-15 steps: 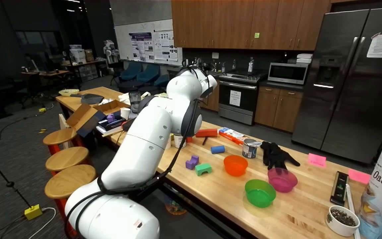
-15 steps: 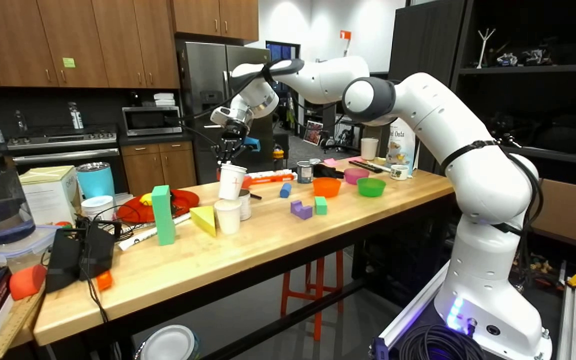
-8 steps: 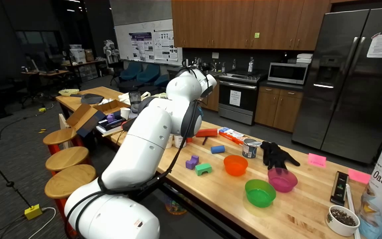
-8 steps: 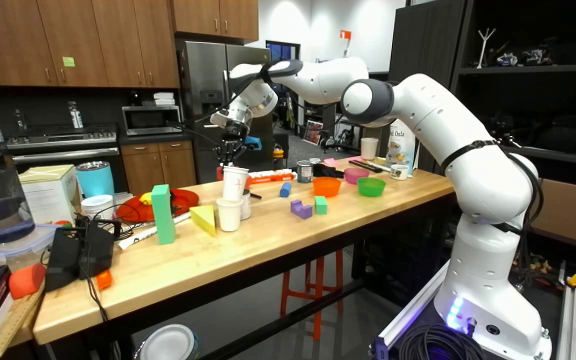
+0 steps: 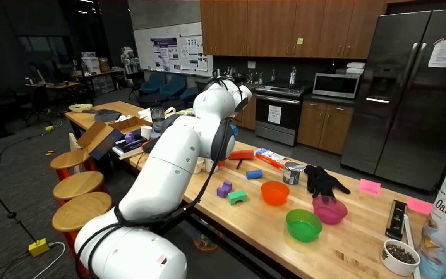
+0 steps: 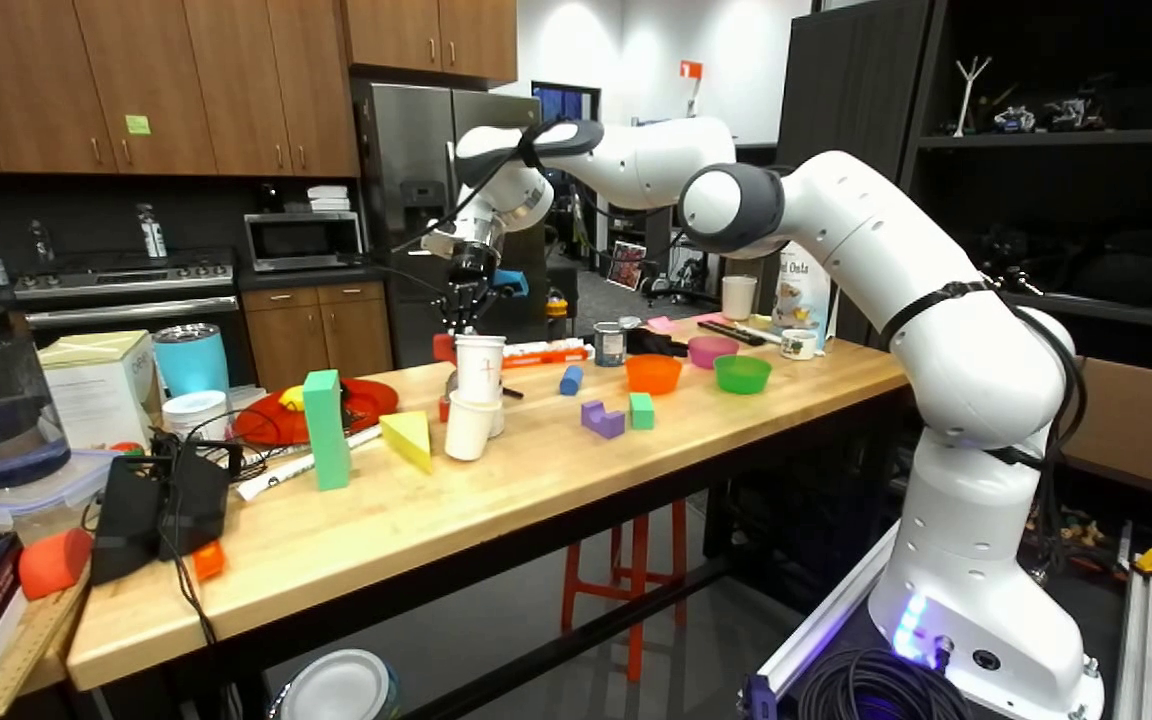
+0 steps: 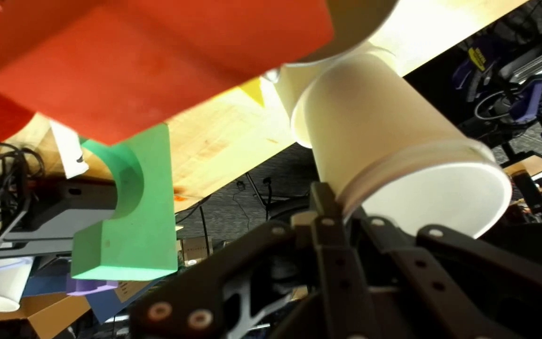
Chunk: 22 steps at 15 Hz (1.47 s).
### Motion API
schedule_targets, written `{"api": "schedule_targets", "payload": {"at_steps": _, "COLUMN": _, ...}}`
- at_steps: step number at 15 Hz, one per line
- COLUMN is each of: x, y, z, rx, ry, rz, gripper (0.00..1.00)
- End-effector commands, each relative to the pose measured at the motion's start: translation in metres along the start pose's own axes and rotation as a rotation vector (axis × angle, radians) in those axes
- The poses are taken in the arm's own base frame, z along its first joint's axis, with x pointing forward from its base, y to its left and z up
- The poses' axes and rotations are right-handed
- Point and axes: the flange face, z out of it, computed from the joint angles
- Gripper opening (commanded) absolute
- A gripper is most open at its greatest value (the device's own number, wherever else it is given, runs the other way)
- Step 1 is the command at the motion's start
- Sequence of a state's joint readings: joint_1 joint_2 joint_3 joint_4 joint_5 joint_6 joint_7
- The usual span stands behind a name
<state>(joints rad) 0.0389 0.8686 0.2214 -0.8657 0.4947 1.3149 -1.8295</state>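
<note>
While the hand (image 7: 344,208) is pinching the upper cup (image 6: 479,368), the lower cup (image 6: 468,432), upright before, is leaning toward one o'clock, leaving both seemingly unsteady.

Lab with kitchen built in, we judge. Beyond the far edge of the table (image 5: 254,221) we note stove (image 5: 289,116), microwave (image 5: 336,85), refrigerator (image 5: 374,128) and wooden cabinets (image 5: 277,29); off its near edge, a robot arm (image 6: 946,275). Past its far corner, in an exterior view: posters (image 5: 193,56) on a whiteboard (image 5: 144,42).

Green bowl (image 5: 304,232) beside pink bowl (image 5: 330,214), orange bowl (image 5: 275,197), black glove (image 5: 322,182), oats bag (image 5: 445,228)
</note>
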Motion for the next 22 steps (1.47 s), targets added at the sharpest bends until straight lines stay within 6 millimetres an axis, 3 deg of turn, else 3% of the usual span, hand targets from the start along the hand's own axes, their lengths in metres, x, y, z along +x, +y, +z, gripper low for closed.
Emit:
{"api": "schedule_targets", "payload": {"at_steps": 1, "x": 0.001, "y": -0.003, "z": -0.005, "rx": 0.036, "ry": -0.050, "rz": 0.058, "gripper": 0.01}}
{"api": "schedule_targets", "payload": {"at_steps": 12, "x": 0.007, "y": -0.001, "z": -0.026, "rx": -0.018, "ry": -0.130, "rz": 0.047, "gripper": 0.01}}
{"api": "schedule_targets", "payload": {"at_steps": 20, "x": 0.009, "y": 0.001, "z": -0.024, "rx": 0.000, "ry": -0.162, "rz": 0.008, "gripper": 0.01}}
{"api": "schedule_targets", "payload": {"at_steps": 21, "x": 0.010, "y": 0.001, "z": -0.022, "rx": 0.006, "ry": -0.167, "rz": 0.004, "gripper": 0.22}}
{"api": "schedule_targets", "payload": {"at_steps": 22, "x": 0.010, "y": 0.002, "z": -0.021, "rx": 0.011, "ry": -0.170, "rz": 0.000, "gripper": 0.31}}
